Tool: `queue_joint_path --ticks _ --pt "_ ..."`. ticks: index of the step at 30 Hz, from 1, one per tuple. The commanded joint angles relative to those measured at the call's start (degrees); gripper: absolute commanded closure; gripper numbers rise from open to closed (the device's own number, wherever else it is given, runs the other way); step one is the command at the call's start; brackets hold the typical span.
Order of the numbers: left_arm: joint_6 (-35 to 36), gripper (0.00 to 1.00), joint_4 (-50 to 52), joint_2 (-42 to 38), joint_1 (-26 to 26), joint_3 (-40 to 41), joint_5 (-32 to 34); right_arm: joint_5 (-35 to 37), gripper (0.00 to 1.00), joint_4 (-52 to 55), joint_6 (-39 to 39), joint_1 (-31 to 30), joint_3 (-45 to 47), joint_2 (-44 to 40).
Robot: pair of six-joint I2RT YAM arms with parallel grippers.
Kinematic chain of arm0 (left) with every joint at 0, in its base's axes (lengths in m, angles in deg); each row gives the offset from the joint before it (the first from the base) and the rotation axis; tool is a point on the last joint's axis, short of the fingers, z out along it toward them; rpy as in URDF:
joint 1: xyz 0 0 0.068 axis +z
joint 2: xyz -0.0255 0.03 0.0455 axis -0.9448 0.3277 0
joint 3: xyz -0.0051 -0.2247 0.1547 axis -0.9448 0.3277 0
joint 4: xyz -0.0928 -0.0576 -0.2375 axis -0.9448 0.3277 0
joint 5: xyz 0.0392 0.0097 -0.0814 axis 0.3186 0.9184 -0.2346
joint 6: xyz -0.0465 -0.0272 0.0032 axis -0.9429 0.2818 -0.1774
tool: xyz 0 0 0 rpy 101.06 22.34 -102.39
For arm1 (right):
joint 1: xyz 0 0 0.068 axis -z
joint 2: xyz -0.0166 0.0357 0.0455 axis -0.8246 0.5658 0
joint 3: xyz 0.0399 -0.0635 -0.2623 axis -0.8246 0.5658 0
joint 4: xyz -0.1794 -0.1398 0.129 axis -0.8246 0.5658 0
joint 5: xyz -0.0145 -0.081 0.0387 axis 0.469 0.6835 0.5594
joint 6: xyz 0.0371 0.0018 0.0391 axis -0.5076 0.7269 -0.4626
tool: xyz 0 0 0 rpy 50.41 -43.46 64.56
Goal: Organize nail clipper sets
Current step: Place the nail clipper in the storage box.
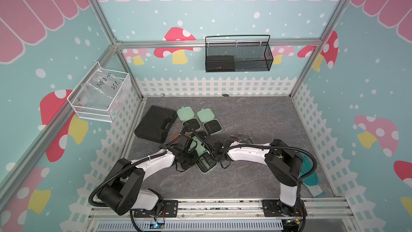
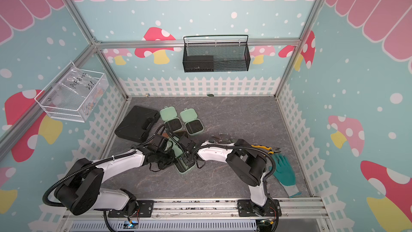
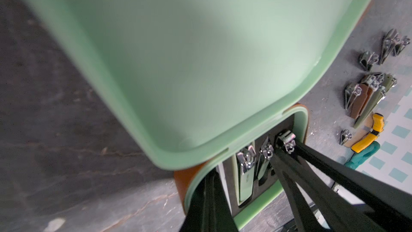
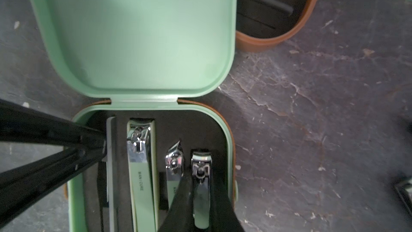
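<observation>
Right wrist view: my left fingers [image 4: 103, 147] are closed tight on nothing I can see, tips pressed at the black insert [image 4: 121, 152] by the grey file [image 4: 111, 186] of the open mint green case [image 4: 133, 41]. Right of them lie a large clipper [image 4: 140, 186], a slanted clipper [image 4: 175, 164], then the small clipper [image 4: 200, 197] between my right fingers [image 4: 199, 178], set narrowly about it; gripping or merely flanking, I cannot tell. I judge it light, stiff, slippery steel, best pinched across its long sides. The left wrist view and both top views show loose clippers [image 3: 365, 90] on the counter [image 3: 66, 130]; in both top views my arms cover the slots.
</observation>
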Motion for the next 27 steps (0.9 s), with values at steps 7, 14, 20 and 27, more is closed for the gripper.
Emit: queue_joint_path --ticks 7,14,20,27 --pt "-0.15 1.0 4.92 1.31 0.37 1.22 4.39 2.19 0.77 9.87 0.76 0.4 -0.79 1.37" --pt "-0.06 1.0 4.4 1.67 0.37 1.32 4.2 0.31 0.74 9.88 1.02 0.41 -1.69 0.02" --pt "-0.06 1.0 4.08 1.76 0.37 1.49 4.1 0.31 0.74 10.01 1.02 0.39 -2.61 -2.21" --pt "-0.22 1.0 3.95 1.84 0.37 1.64 4.13 1.54 0.75 10.61 1.55 0.56 -6.09 -3.08"
